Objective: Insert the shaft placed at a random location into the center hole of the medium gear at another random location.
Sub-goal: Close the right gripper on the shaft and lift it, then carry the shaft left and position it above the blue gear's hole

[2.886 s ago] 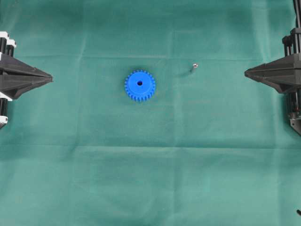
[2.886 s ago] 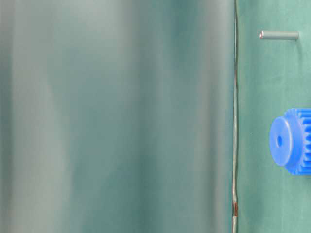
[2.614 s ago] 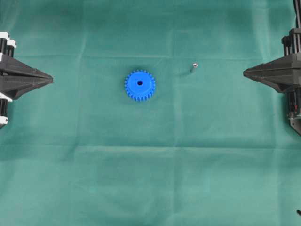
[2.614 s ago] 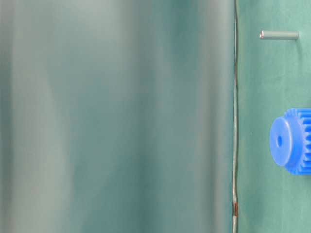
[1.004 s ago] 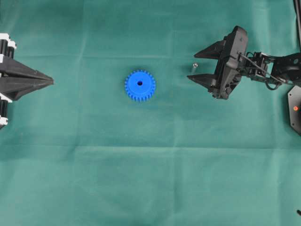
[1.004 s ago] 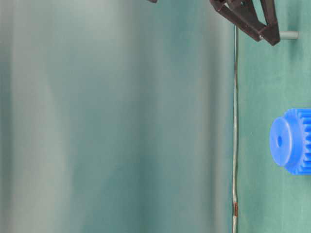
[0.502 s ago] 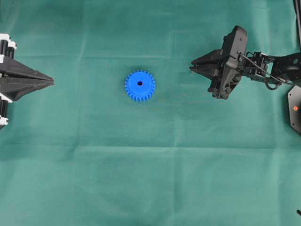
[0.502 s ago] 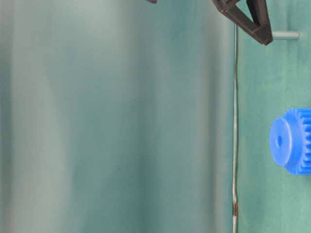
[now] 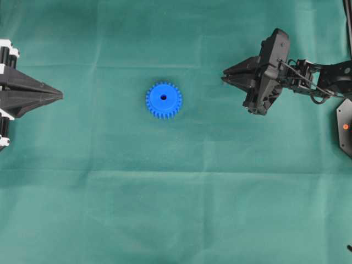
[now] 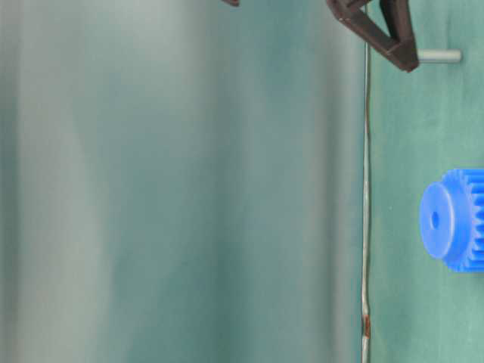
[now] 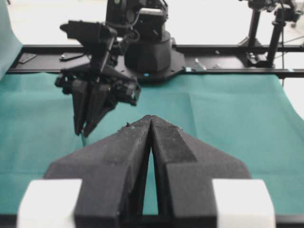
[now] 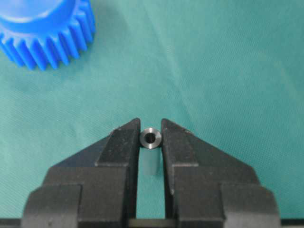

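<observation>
Between the tips of the right gripper [image 12: 151,137], the shaft [image 12: 151,138] is being pinched tight, standing up on the cloth [image 9: 176,192]. Picking up is the step going on. Next it is needing a lift and a careful move over the hole [image 9: 163,97] in the gear [image 9: 163,100], well apart. Left gripper [image 11: 151,124] is resting closed and empty.

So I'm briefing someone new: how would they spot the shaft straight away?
Start at the green cloth and the blue gear. Go to the right gripper, off to the gear's side. The shaft is the tiny silvery pin between its fingertips, the only metal piece there.
</observation>
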You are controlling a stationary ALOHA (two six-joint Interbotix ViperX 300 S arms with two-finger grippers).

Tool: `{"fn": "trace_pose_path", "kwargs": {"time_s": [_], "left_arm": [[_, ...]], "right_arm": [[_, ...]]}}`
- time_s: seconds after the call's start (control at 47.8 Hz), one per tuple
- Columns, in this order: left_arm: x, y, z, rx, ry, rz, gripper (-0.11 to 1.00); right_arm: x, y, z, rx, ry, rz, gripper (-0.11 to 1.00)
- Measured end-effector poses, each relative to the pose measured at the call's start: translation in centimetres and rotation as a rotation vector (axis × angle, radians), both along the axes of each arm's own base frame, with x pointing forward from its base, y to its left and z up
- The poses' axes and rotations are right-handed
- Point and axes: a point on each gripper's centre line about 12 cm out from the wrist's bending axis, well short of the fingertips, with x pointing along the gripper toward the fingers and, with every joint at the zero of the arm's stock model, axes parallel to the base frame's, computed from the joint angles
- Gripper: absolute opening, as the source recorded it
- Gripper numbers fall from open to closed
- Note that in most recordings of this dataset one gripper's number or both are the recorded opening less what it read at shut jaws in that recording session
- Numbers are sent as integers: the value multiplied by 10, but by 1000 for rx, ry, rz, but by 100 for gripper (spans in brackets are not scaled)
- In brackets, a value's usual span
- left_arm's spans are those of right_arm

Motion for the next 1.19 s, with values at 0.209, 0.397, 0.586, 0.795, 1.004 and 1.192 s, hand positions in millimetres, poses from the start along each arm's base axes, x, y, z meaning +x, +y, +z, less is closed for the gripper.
{"fn": "trace_pose_path", "kwargs": {"time_s": [0.209, 0.397, 0.586, 0.795, 1.004, 1.192], "left_arm": [[0, 0, 1, 0, -3, 2, 0], [0, 0, 1, 0, -2, 0, 0], [0, 0, 0, 0, 3, 0, 0], [0, 0, 0, 0, 5, 2, 0], [0, 0, 0, -1, 3, 0, 0], [0, 0, 0, 0, 3, 2, 0]], "right_arm": [[3, 0, 32, 2, -10, 7, 13], [4, 1, 47, 3, -4, 12, 13], [4, 1, 48, 4, 2, 13, 13], [9, 0, 50, 3, -4, 14, 13], [37, 10, 50, 2, -13, 67, 13], [69, 21, 52, -1, -25, 116, 13]]}}
